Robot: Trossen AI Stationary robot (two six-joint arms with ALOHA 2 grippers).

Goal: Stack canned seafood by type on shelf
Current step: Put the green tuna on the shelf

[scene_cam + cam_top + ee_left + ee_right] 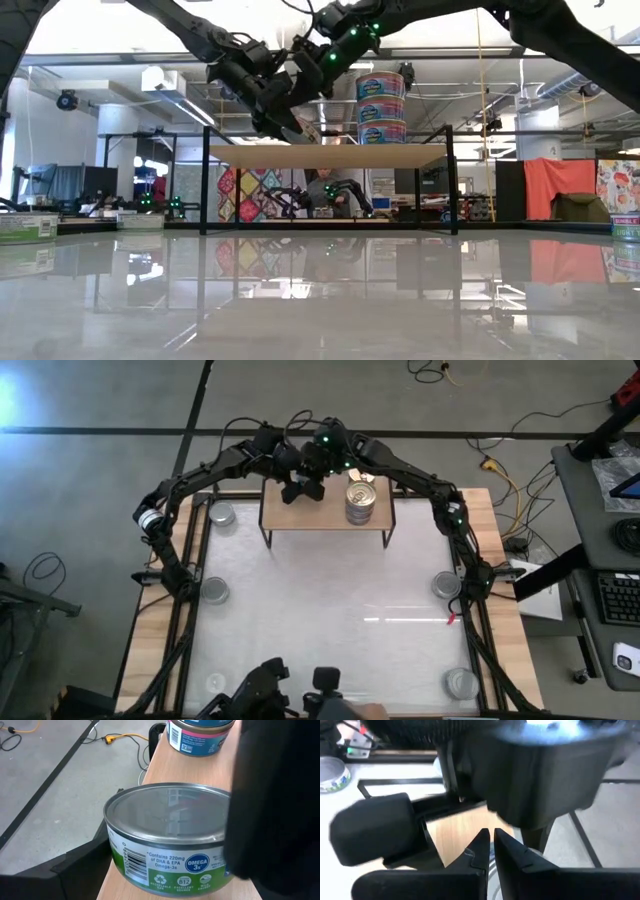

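Partly done: three blue-and-pink labelled round tins (381,107) stacked on the light wood plank shelf with black legs (330,516). Left gripper (300,488) open at a green-labelled silver-topped tin (167,837) over the shelf's left half; right gripper (489,842) fingers nearly closed, empty. Four tins left on the white desk (330,595).

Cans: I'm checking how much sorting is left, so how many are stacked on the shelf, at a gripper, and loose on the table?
Stacked cans on the shelf: 3
Green-label can at the left gripper, on the shelf: 1
Loose cans on the table: 4
Total: 8
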